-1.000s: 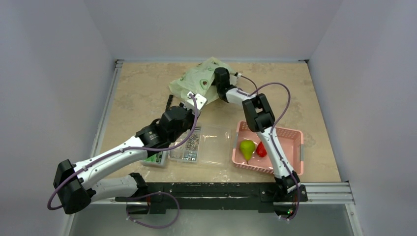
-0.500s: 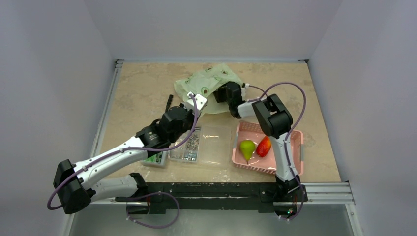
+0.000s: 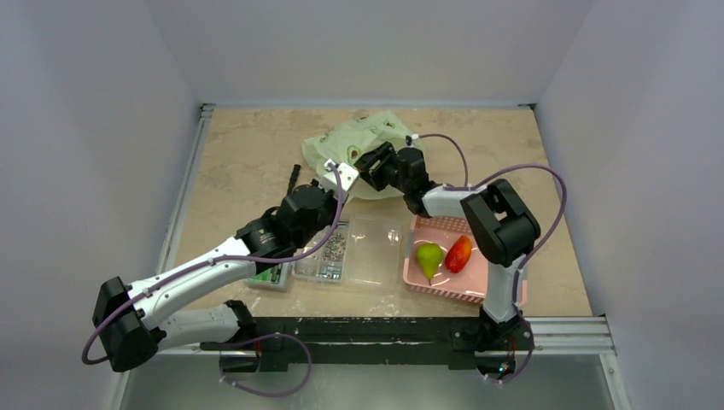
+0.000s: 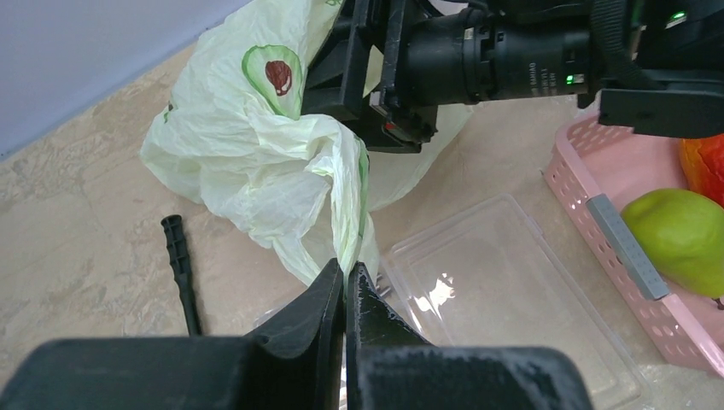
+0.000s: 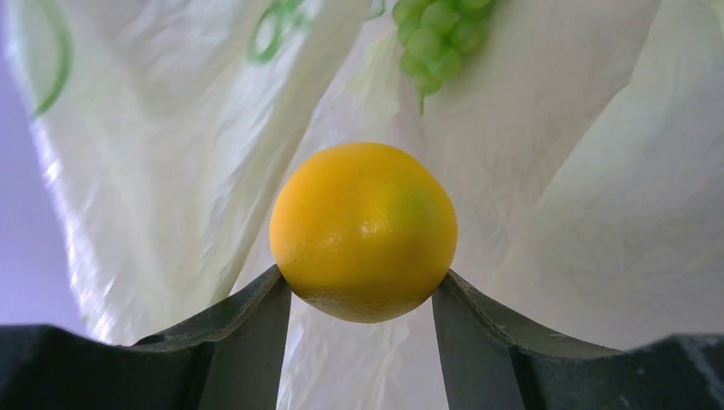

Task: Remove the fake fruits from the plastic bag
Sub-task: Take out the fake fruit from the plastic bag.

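Over the tabletop, the left gripper pinches the thin, limp plastic bag. The right gripper clamps the glossy, probably slippery lemon across its middle.

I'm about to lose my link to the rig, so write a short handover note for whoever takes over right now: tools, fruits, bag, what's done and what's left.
Left tool: shut, pinching a fold of the plastic bag.
Right tool: reaching into the bag, closed on the lemon.
Grape bunch: in the bag, beyond the lemon.
Pear and red-orange piece: in the pink basket.
Done: those two fruits are out.
Left: pull the lemon out, then fetch the grape bunch. Whether the bag hides anything more cannot be seen.
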`<state>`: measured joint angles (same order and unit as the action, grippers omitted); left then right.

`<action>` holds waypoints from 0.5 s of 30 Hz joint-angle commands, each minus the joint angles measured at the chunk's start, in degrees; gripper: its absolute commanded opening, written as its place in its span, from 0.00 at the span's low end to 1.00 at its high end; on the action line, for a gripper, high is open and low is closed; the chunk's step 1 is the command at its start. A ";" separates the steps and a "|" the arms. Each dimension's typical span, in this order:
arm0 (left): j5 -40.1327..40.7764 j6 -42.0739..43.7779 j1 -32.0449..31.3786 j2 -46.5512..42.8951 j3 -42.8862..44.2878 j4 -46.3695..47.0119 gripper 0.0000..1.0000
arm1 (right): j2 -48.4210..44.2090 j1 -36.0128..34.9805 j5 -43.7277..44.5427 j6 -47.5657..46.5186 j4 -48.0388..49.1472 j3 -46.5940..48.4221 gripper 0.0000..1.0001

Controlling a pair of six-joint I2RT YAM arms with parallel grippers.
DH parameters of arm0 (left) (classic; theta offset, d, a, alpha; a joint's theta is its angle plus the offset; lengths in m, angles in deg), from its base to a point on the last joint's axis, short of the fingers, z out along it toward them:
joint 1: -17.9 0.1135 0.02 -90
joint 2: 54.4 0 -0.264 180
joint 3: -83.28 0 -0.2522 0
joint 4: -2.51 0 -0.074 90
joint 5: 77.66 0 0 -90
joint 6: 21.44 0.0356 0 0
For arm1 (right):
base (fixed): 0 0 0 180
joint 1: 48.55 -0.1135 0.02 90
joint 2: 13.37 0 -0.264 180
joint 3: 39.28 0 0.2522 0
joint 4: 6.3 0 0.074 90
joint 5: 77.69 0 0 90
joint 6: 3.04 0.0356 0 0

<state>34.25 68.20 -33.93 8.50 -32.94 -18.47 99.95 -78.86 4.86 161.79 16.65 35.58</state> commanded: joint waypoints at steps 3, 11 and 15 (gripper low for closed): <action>1.45 0.10 -0.19 -0.62 1.97 1.03 0.00 | -10.71 -0.19 -5.13 -11.89 -6.61 -8.20 0.10; 3.03 0.10 -0.19 -0.75 2.12 0.74 0.00 | -26.07 -0.19 1.94 -26.91 -25.28 -10.20 0.07; 4.16 -0.47 -0.20 -0.54 2.29 0.50 0.00 | -33.93 -0.14 7.63 -32.90 -38.28 -9.56 0.06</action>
<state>36.44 68.18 -33.93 8.50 -32.92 -18.71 73.35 -78.92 5.94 138.42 -7.70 24.57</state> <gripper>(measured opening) 0.011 0.545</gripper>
